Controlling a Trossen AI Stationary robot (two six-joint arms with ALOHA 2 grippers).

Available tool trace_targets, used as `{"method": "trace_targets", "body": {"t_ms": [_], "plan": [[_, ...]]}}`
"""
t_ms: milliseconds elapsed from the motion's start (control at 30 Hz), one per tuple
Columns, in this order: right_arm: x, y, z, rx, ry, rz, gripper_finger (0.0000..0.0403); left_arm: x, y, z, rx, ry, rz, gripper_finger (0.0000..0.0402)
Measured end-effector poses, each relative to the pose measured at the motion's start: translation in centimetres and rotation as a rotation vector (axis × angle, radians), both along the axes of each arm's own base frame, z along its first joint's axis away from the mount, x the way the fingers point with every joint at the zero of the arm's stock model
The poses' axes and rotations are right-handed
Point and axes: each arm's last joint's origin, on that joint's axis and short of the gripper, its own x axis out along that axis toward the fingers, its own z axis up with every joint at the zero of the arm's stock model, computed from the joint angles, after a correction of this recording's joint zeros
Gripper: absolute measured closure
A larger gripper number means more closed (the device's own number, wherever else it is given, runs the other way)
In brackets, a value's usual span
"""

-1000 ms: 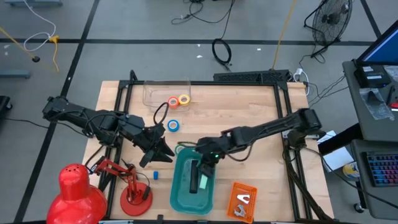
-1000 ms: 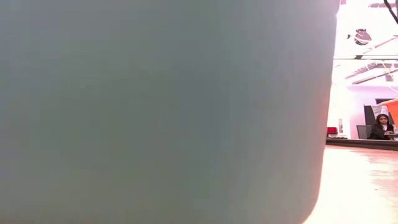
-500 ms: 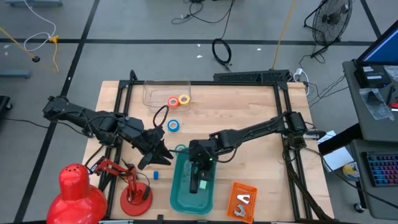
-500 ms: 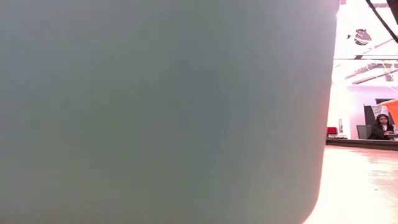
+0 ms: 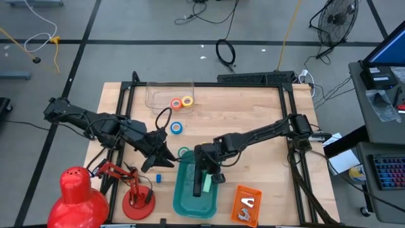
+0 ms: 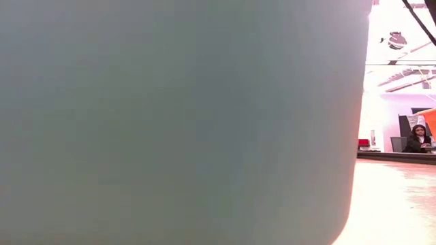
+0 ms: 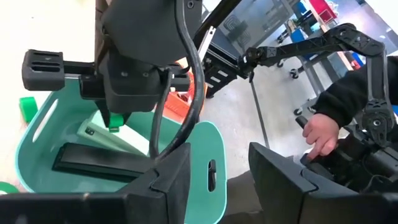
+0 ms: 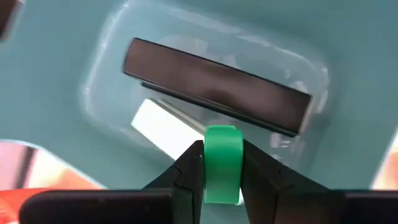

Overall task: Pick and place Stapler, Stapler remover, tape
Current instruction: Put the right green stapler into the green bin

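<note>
Pinching one green block, right end effector (image 8: 222, 169) over teal bin (image 5: 182, 196); four rolls on table; left end effector (image 5: 166, 154) spread.

Red desk lamp (image 5: 82, 196) left of teal bin (image 5: 183, 201); orange package (image 5: 247, 204) right of it; clear container (image 5: 161, 94) beyond; small blue block (image 5: 158, 178), probably, beside bin.

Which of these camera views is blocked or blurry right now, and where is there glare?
Low view: the teal plastic bin fills almost the whole picture as a soft blur, and the strip of room beside it is washed out by bright light. Right wrist view: the right gripper, shut on the green block, is sharp, while the black stapler below looks soft. High view: evenly lit, no strong glare.
</note>
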Motion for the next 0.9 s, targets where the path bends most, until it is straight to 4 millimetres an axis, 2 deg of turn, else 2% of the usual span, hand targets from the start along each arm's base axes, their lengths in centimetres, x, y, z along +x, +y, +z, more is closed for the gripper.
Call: {"method": "trace_targets", "body": {"t_ms": [533,667,900], "plan": [[-0.3,0.1,-0.2,-0.204,-0.069,0.213,0.0333,-0.1,-0.2,0.0,-0.031,0.020,0.028,0.0238],[0.1,0.0,-0.1,-0.271,-0.111,0.206,0.0333,-0.2,-0.7,0.0,-0.026,0.020,0.043,0.0238],[0.2,0.0,0.0,-0.270,-0.134,0.223,0.0333,-0.4,-1.2,0.0,-0.020,0.017,0.057,0.0238]]}}
